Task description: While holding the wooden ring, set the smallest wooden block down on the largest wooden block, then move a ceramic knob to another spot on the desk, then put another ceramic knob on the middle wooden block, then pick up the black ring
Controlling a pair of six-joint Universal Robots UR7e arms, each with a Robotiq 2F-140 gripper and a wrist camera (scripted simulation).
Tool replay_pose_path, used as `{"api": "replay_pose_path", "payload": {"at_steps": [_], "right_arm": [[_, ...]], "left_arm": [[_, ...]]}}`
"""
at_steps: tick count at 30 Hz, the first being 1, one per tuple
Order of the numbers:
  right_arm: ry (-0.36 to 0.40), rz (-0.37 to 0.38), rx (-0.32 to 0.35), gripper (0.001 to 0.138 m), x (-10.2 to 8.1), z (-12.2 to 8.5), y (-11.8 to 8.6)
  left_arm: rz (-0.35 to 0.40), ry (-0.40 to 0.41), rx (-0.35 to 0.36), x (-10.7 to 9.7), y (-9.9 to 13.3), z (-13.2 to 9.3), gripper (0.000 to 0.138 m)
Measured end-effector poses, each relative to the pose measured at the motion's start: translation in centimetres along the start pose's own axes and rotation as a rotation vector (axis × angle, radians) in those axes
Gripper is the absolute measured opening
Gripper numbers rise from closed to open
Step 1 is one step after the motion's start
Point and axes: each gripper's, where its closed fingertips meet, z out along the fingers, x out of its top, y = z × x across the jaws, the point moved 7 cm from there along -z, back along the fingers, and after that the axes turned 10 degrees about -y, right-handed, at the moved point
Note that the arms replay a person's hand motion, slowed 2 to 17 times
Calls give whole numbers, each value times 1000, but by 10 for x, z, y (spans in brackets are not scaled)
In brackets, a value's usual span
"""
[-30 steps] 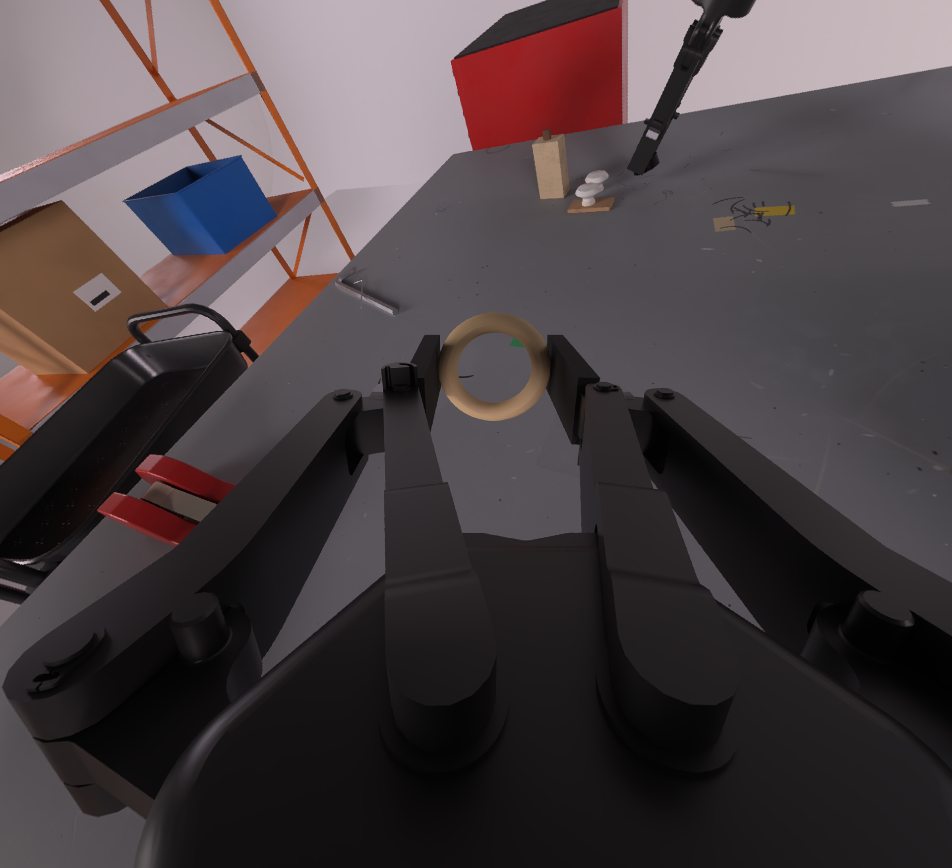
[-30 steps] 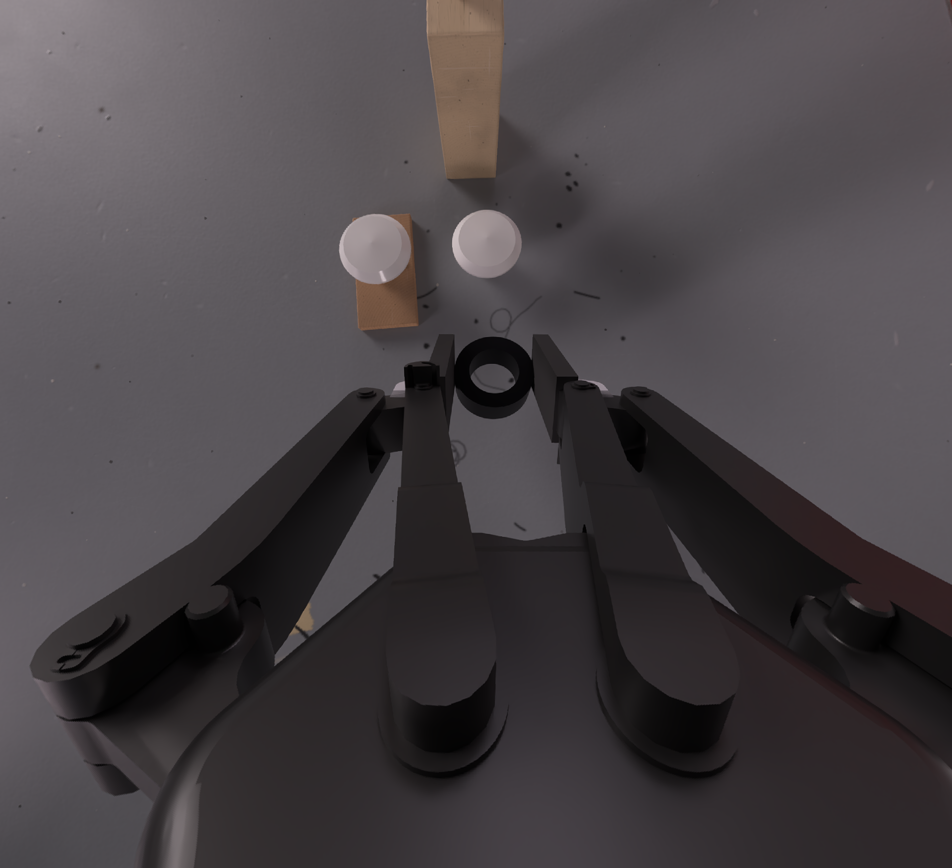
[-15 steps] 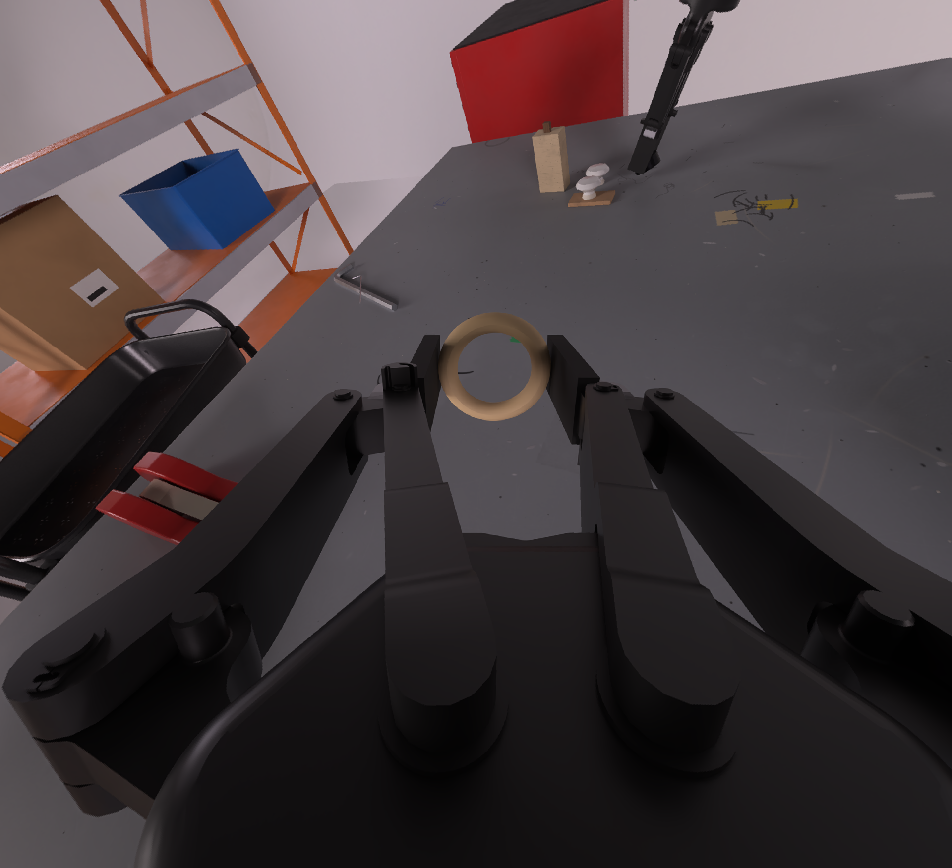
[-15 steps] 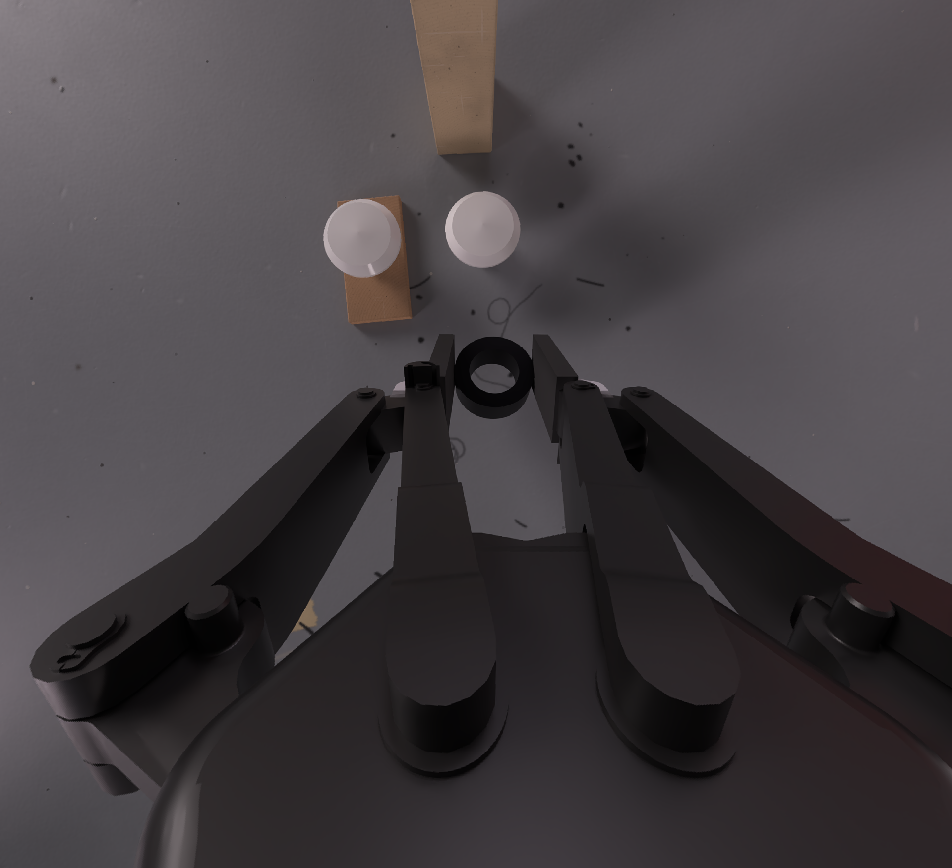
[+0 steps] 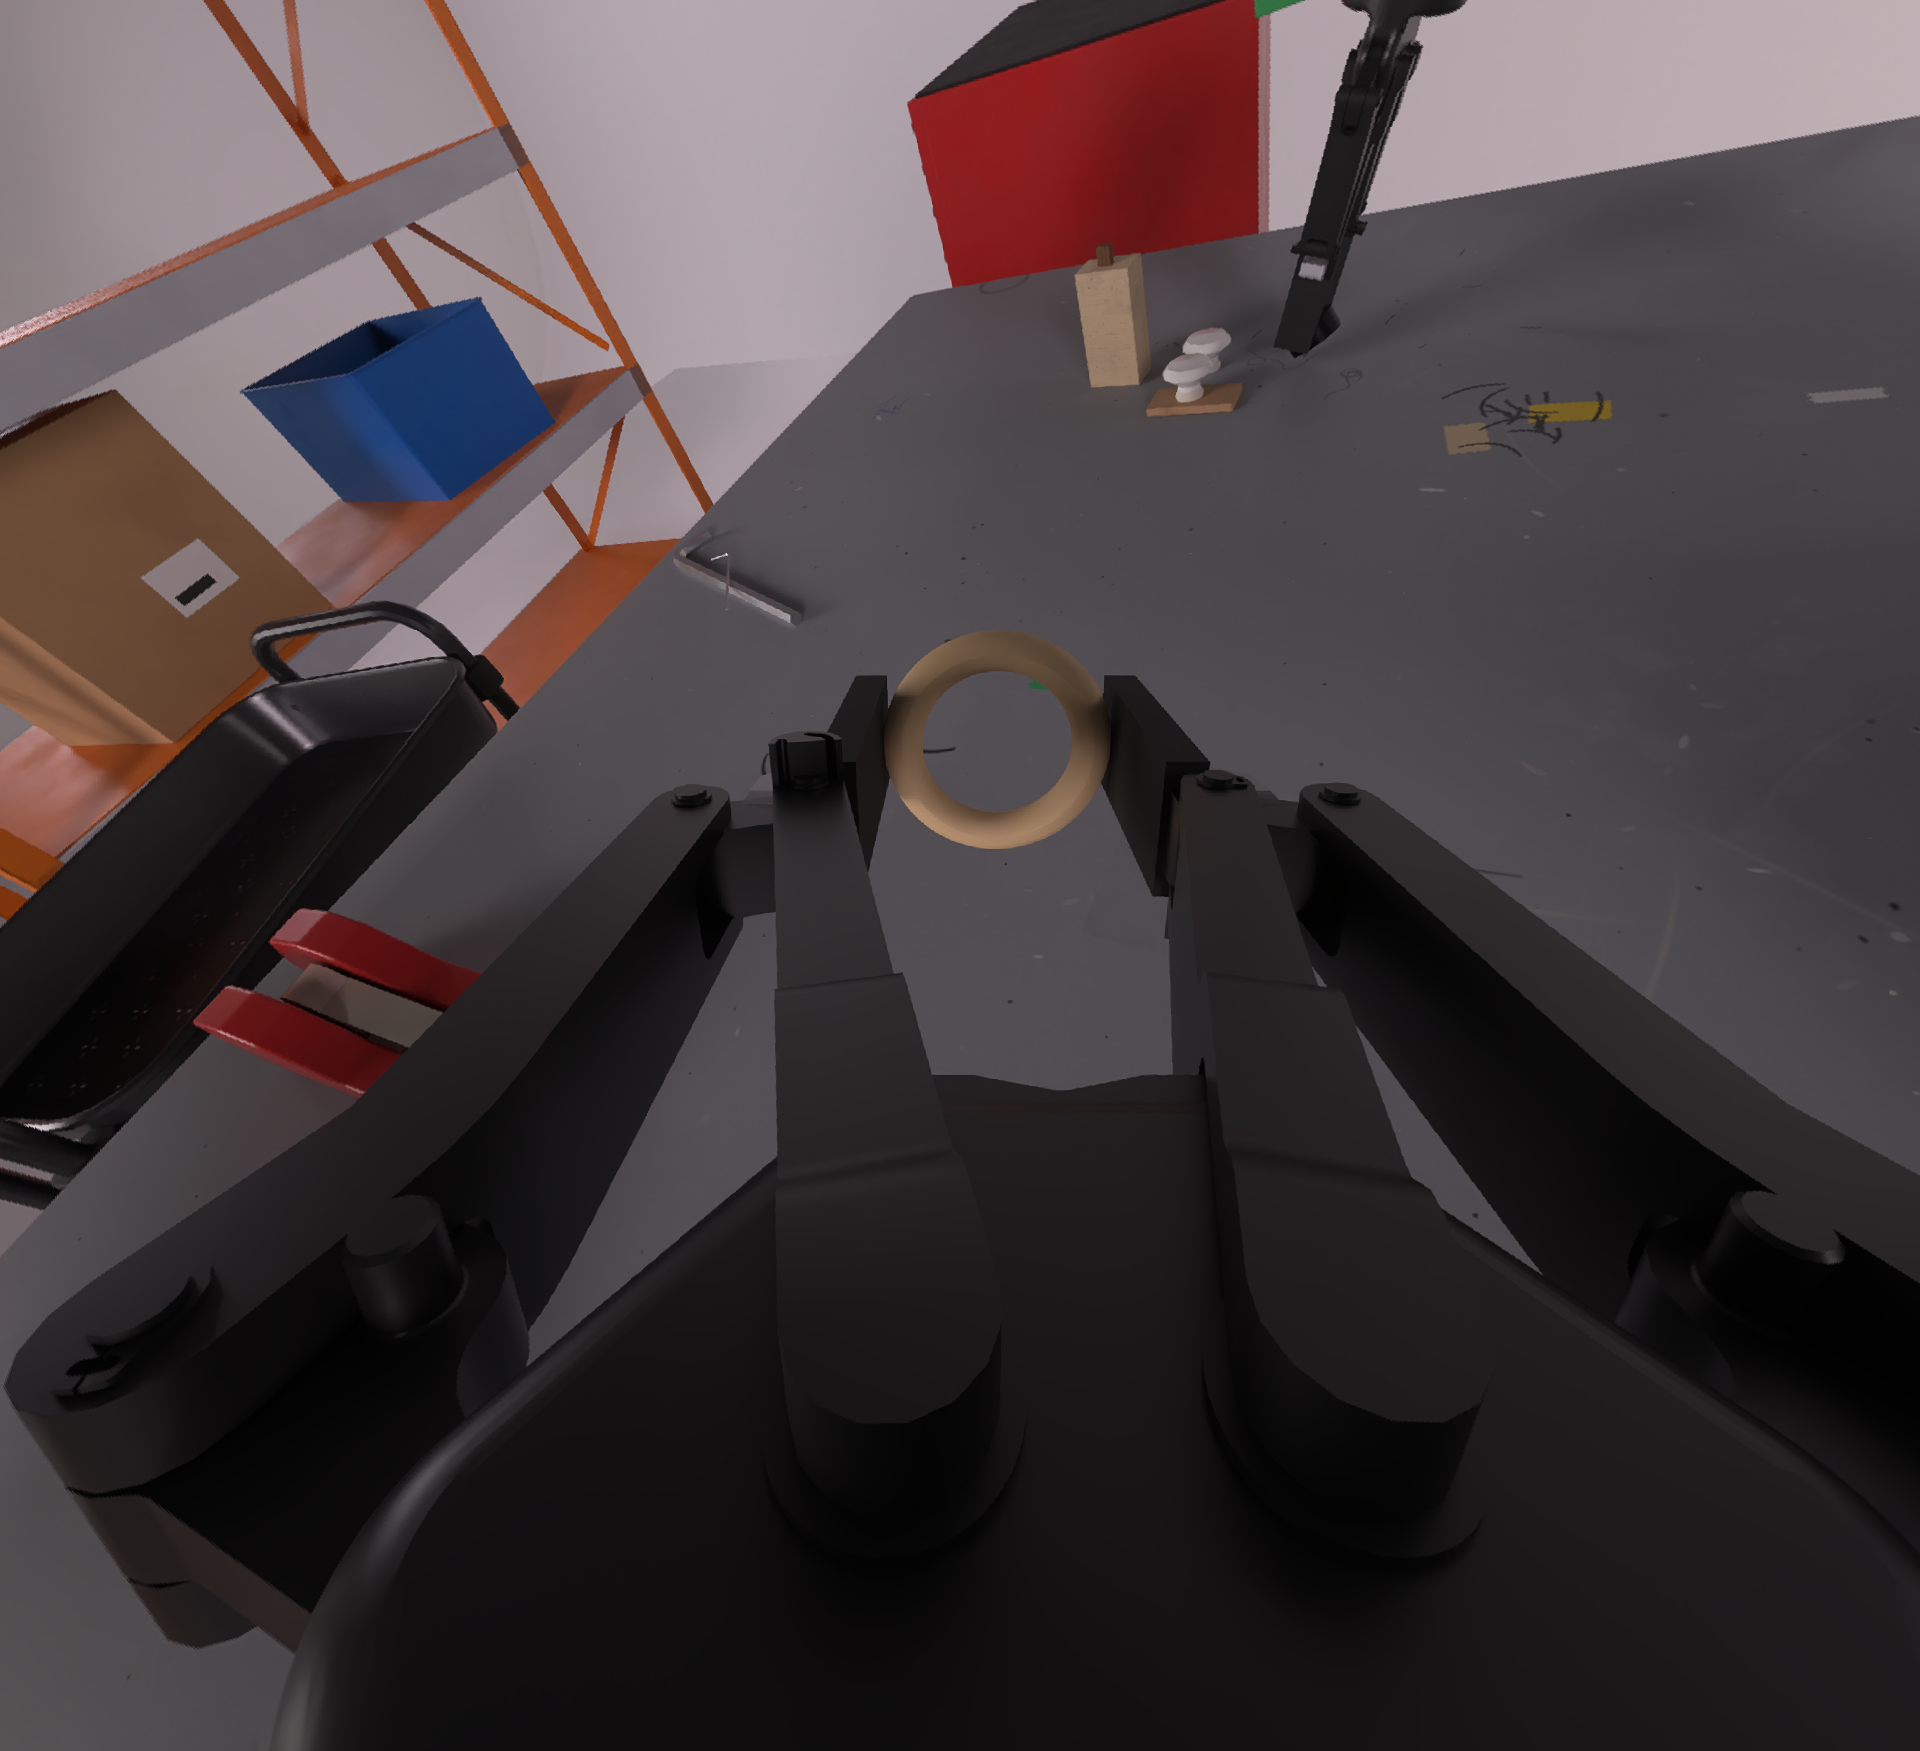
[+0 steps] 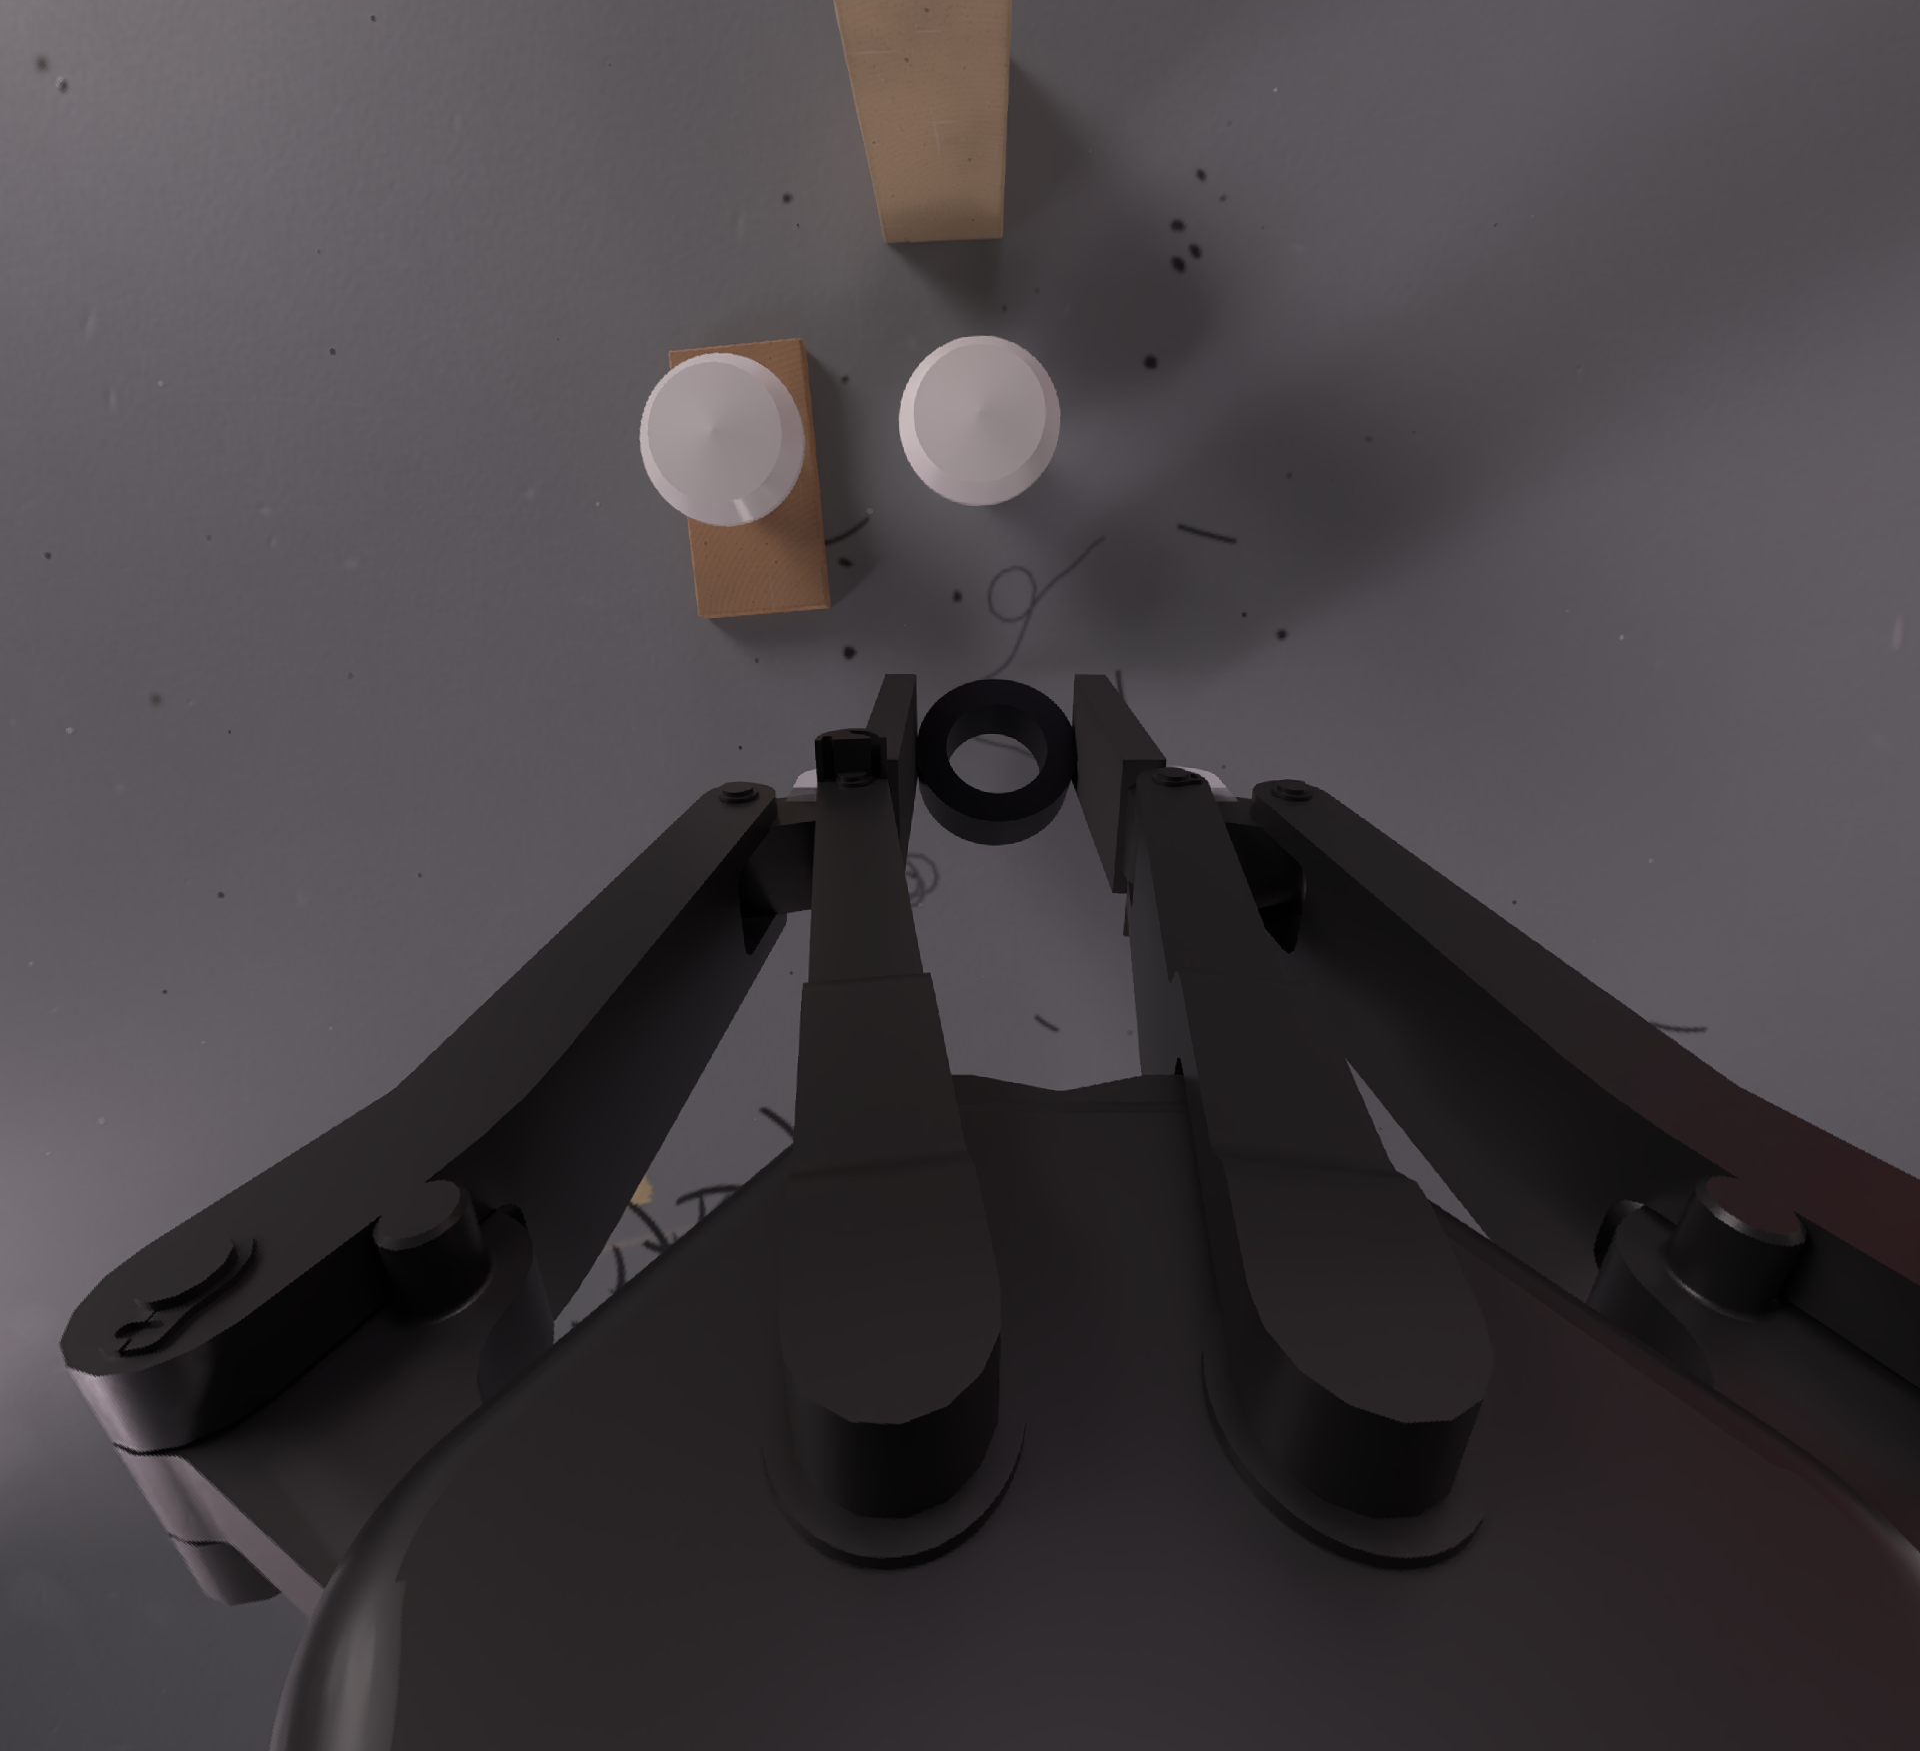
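Observation:
My left gripper (image 5: 995, 751) is shut on the wooden ring (image 5: 920, 802) and holds it above the dark desk (image 5: 1455, 662). My right gripper (image 6: 997, 745) is shut on the black ring (image 6: 940, 792); in the left wrist view it (image 5: 1304, 335) hangs low over the desk, to the right of the knobs. The tall wooden block (image 6: 920, 28) stands ahead, with the small dark block (image 5: 1104, 253) on top. One white knob (image 6: 720, 437) sits on the flat wooden block (image 6: 764, 558). The other knob (image 6: 979, 420) stands on the desk beside it.
A red cabinet (image 5: 1091, 143) stands behind the desk. An orange shelf (image 5: 416, 174) holds a blue bin (image 5: 400, 402) and a cardboard box (image 5: 114, 558) at left. A black tray (image 5: 208, 849), a red-handled tool (image 5: 343, 995), a hex key (image 5: 738, 584) and tape scraps (image 5: 1527, 423) lie about.
In the right wrist view the knobs and blocks have grown larger and slid up the frame, while the black ring stays between the fingers. The left gripper still holds the wooden ring.

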Motion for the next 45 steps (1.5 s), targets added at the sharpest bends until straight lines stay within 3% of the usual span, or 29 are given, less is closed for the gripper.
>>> {"api": "replay_pose_path", "payload": {"at_steps": [45], "right_arm": [[-129,-16,6,40,-5,-5,-4]], "left_arm": [[8,11,6,2,2,-4,55]]}}
